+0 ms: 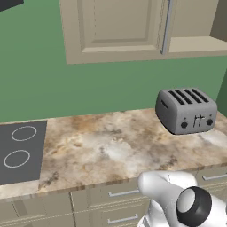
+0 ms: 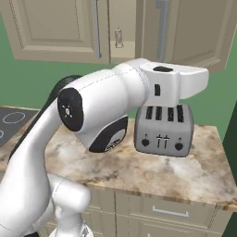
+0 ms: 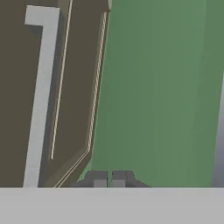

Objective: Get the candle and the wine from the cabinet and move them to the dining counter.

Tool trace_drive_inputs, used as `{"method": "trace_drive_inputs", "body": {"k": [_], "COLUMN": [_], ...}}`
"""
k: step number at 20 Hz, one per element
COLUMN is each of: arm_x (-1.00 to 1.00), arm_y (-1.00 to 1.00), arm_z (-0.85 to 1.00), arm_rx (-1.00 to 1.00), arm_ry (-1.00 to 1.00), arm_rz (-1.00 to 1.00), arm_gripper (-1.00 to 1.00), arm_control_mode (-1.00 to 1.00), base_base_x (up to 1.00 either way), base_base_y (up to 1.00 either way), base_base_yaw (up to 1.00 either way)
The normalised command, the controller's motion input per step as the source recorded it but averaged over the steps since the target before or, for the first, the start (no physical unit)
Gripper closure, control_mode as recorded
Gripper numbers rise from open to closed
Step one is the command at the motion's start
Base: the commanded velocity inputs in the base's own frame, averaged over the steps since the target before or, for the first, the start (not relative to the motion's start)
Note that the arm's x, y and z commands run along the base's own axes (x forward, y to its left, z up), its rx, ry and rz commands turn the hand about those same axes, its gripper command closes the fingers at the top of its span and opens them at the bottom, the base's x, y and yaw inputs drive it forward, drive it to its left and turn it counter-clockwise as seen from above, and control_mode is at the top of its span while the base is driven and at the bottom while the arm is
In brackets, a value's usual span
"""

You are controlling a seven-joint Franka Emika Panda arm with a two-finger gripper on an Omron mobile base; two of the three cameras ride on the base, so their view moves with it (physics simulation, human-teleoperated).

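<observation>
fingers (image 3: 99, 179) of our gripper (image 3: 108, 180) sit pressed together on nothing at the bottom of the hand view, beside a cabinet (image 2: 55, 30) door with its handle (image 3: 41, 96) at left. we see the candle (image 2: 119, 38) at top centre of the right base view, between the doors, above the toaster (image 2: 163, 130).

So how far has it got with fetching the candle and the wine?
Early days. Done: the beige wall cabinet stands open, and the small pale candle shows on its shelf. In hand: nothing; the gripper is shut and empty beside a cabinet door's grey bar handle. Left: both items still need carrying over. I can't spot the wine or the dining counter here.
</observation>
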Motion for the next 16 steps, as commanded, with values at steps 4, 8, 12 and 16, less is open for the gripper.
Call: {"method": "trace_drive_inputs", "body": {"k": [4,8,12,16], "arm_x": [-0.4,-0.87,-0.94,-0.64], "arm_y": [0.29,0.8,1.0,1.0], "arm_z": [0.0,0.0,0.0,0.0], "arm_rx": [0.0,0.0,0.0,-0.01], "arm_ry": [0.01,0.14,0.2,0.16], "arm_rz": [0.0,0.0,-0.06,-0.1], "arm_gripper": [1.0,1.0,-1.0,-1.0], "arm_control_mode": [-1.0,-1.0,-1.0,-1.0], "base_base_x": [0.0,0.0,0.0,0.0], "base_base_y": [0.0,0.0,0.0,0.0], "base_base_yaw": [0.0,0.0,0.0,0.0]}}
